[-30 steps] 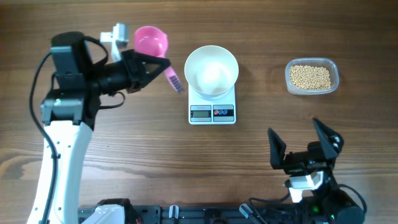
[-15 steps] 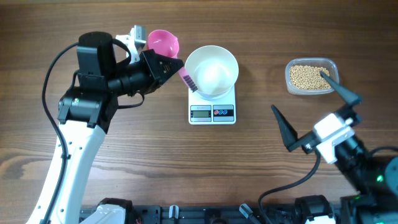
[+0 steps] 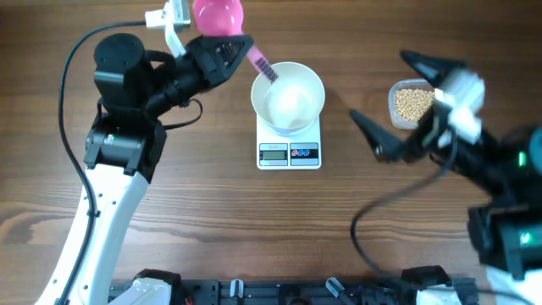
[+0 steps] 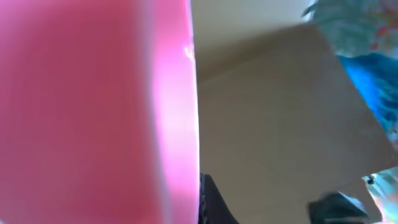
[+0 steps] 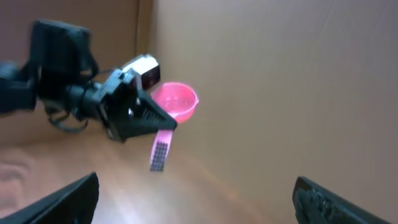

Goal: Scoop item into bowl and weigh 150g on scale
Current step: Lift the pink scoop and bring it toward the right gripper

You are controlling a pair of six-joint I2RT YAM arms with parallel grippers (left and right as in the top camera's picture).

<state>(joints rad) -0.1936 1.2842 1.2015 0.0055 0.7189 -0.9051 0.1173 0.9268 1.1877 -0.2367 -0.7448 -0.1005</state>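
Overhead: the left gripper (image 3: 240, 52) is clamped on the handle of a pink scoop (image 3: 218, 13), the handle end over the rim of the white bowl (image 3: 309, 85), which sits on the scale (image 3: 290, 153). The right gripper (image 3: 377, 83) moves with jaws wide apart, high above the table. Left wrist: the scoop fills the left half, blurred; right wrist: its fingertips (image 5: 68, 199) sit far apart at the lower corners.

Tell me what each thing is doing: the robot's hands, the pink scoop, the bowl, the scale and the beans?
Left hand: shut on the pink scoop by its handle.
Right hand: open, holding nothing.
Pink scoop: up in the air.
Bowl: empty, sitting on the scale.
Scale: display too small to read.
Beans: lying in the clear tub.
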